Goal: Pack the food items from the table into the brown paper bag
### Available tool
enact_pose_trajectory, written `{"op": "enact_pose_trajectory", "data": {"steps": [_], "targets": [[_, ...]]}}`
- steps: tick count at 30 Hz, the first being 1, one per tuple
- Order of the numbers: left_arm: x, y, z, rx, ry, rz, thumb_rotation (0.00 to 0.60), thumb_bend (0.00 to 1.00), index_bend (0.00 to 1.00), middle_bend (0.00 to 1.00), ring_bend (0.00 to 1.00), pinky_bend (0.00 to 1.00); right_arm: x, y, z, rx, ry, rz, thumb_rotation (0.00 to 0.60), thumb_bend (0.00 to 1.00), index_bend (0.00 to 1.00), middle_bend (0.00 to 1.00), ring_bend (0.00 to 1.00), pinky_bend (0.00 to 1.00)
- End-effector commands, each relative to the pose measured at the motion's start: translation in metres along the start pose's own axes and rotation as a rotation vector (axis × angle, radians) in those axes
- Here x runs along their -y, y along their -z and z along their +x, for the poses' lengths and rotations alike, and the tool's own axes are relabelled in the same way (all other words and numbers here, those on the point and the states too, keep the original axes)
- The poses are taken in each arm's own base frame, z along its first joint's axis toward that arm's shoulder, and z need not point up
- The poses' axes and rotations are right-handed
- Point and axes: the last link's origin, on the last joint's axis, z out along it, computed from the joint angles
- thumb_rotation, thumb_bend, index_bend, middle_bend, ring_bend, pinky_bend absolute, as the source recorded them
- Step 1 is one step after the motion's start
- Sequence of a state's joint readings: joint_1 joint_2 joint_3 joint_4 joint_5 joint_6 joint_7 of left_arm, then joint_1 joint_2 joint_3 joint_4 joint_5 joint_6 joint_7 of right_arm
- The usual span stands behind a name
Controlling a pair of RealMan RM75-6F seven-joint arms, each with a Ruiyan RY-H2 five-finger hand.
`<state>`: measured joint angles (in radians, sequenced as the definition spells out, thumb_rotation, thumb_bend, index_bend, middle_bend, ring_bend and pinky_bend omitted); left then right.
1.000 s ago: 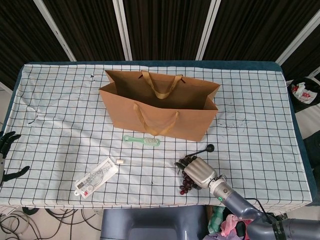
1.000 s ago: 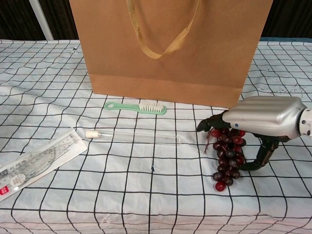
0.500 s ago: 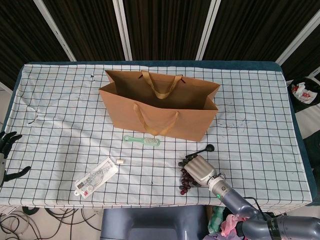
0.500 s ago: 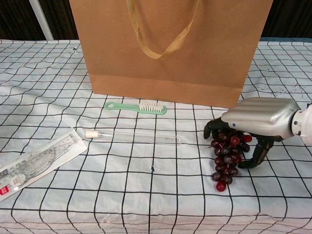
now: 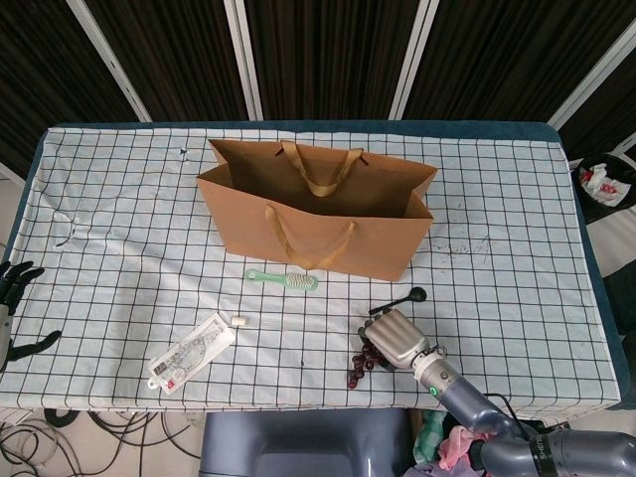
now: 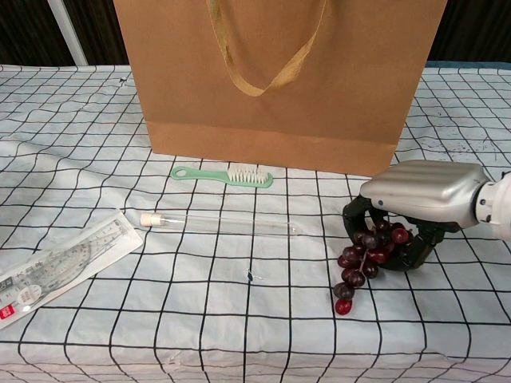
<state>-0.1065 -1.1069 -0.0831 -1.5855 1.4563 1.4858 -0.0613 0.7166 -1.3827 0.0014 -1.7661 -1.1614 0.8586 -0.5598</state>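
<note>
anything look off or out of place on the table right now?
Mostly non-food clutter for a food-packing job: a green brush, a clear tube and a packaged ruler set lie in front of the paper bag. The right hand grips only the top of the grapes; the lower end trails loose.

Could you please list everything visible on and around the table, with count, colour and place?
paper bag: one, brown, upright at table centre, open top.
grapes: one bunch, dark red, near front edge, in the right hand's fingers.
brush: one, green with white bristles, in front of the bag.
tube: one, clear with a pale cap, lying flat near the brush.
ruler set: one, clear packet, front left.
tablecloth: one, white with black grid.
right hand: silver, curled around the grapes.
left hand: dark, off the table's left edge, holding nothing.
</note>
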Motion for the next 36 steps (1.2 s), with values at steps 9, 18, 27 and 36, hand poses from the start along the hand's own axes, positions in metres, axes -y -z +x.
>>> {"op": "enact_pose_trajectory", "data": {"steps": [9,18,27,36], "targets": [[0.0,0.0,0.0,0.001,-0.001,0.001,0.6,0.07,0.17,0.1,0.01,0.05,-0.007,0.003,0.013,-0.066,-0.039,-0.001,0.6,0.32,0.49,0.45,0.45,0.34],[0.0,0.0,-0.001,0.002,-0.001,0.002,0.6,0.07,0.17,0.1,0.01,0.05,-0.01,0.007,0.023,-0.11,-0.057,-0.013,0.6,0.36,0.58,0.53,0.51,0.36],[0.0,0.0,0.0,0.002,0.0,0.004,0.6,0.07,0.17,0.1,0.01,0.05,-0.009,0.014,0.029,-0.088,-0.278,0.003,0.6,0.4,0.68,0.57,0.55,0.37],[0.0,0.0,0.0,0.004,0.0,0.004,0.6,0.07,0.17,0.09,0.01,0.05,-0.016,0.016,0.026,-0.077,-0.391,-0.007,0.6,0.44,0.76,0.61,0.57,0.39]]}}
